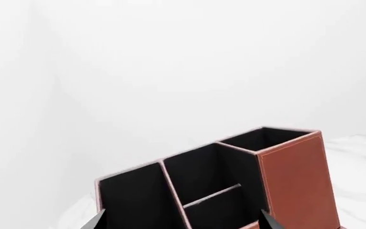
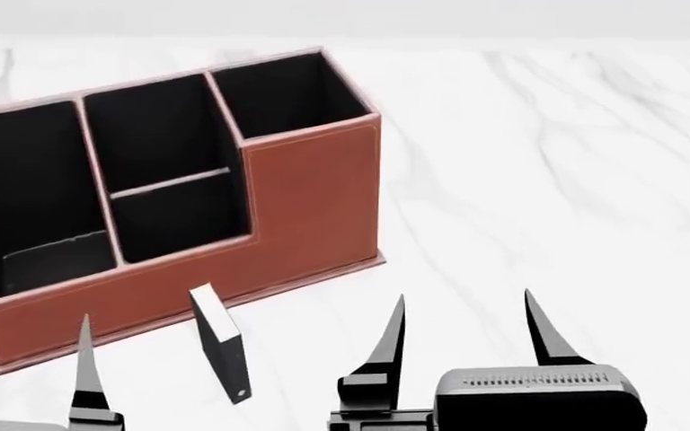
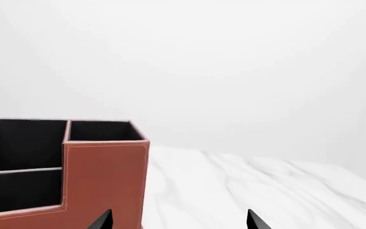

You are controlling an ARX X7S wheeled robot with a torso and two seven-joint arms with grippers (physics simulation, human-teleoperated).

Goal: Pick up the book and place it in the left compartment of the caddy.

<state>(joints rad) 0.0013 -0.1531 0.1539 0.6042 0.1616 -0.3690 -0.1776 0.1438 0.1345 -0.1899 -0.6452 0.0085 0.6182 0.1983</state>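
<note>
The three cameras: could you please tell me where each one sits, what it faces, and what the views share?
Head view: on the head, looking down at the caddy, book and marble table; both grippers' fingers show.
Left wrist view: near the left gripper, facing the caddy's sections; fingertips only.
Right wrist view: near the right gripper, facing the caddy's tall end; fingertips only.
Shared: all three show the caddy.
</note>
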